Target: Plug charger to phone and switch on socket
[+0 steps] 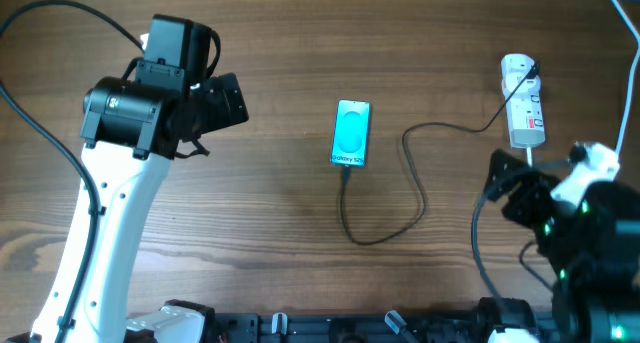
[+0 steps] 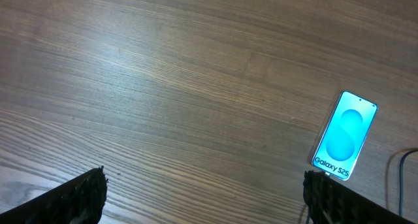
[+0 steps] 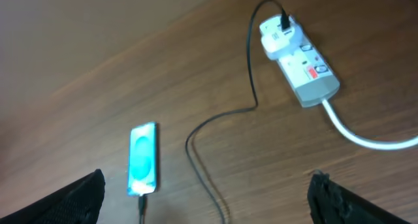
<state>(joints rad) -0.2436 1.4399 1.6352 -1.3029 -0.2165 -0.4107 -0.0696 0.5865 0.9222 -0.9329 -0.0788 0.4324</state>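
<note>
The phone [image 1: 351, 133] lies flat mid-table with a cyan screen; it also shows in the left wrist view [image 2: 345, 135] and the right wrist view [image 3: 143, 159]. The thin black charger cable [image 1: 417, 183] runs from the phone's near short edge in a loop to its plug in the white socket strip [image 1: 523, 101]. In the right wrist view the cable [image 3: 251, 87] meets the socket [image 3: 300, 59], whose switch shows red. My left gripper [image 2: 206, 198] is open over bare wood, left of the phone. My right gripper [image 3: 209, 198] is open, raised right of the cable.
The socket's thick white lead [image 3: 366, 136] trails off toward the table's right edge. More white leads [image 1: 625, 43] hang at the far right corner. The left arm's black cable [image 1: 40, 123] arcs over the table's left side.
</note>
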